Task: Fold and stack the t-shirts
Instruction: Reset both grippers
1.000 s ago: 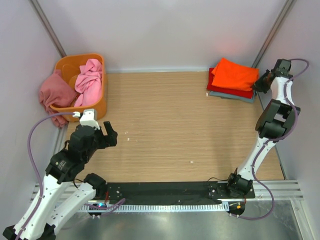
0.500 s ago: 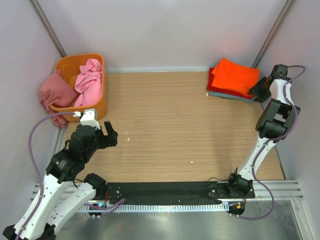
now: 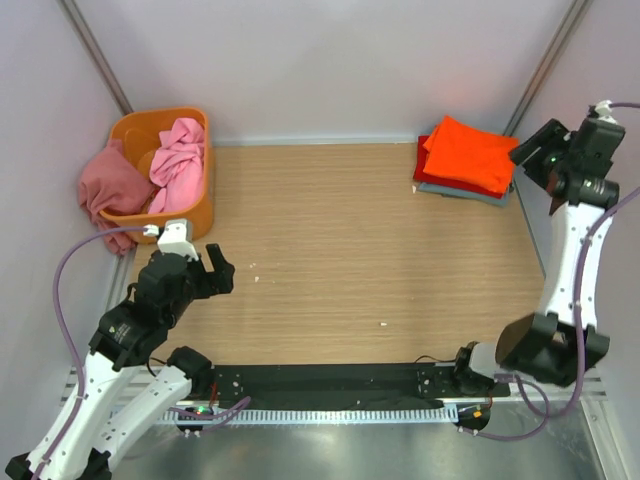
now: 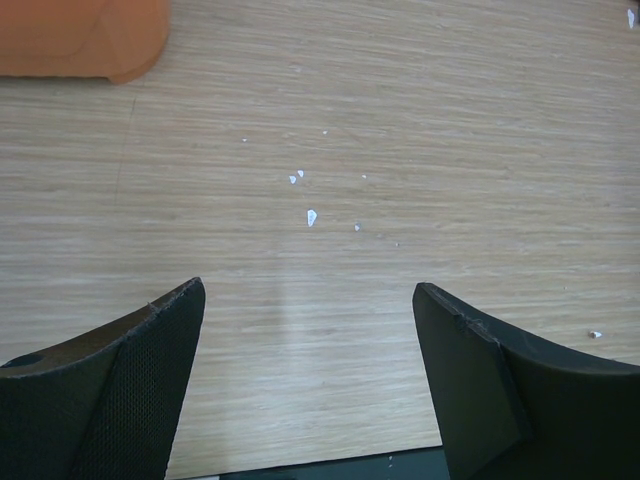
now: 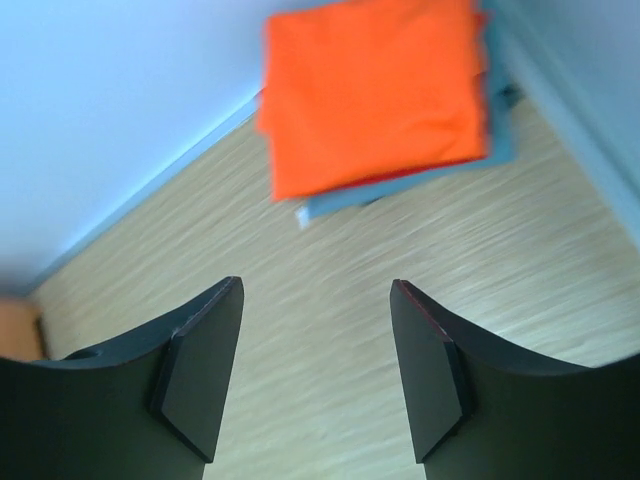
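- The right gripper (image 5: 316, 290) is seen with its two dark fingers spread apart, and nothing is held between them.
- A folded bright orange t-shirt (image 5: 375, 85) is shown on top of a stack, well apart from the fingers.
- A thin red t-shirt (image 5: 400, 178) edge is glimpsed under it, and a grey-blue t-shirt (image 5: 335, 207) is laid at the bottom.
- The stack is set on a wooden table (image 5: 330, 340), near a pale wall (image 5: 120, 110).
- The view behind the fingers is blurred.

Left arm (image 3: 105, 385) & right arm (image 3: 570, 260): white links, black joints, purple cables (image 3: 58, 285) looping alongside. Left claw (image 4: 310, 295), right claw (image 5: 315, 285): matte black wedge fingers (image 4: 130, 390).
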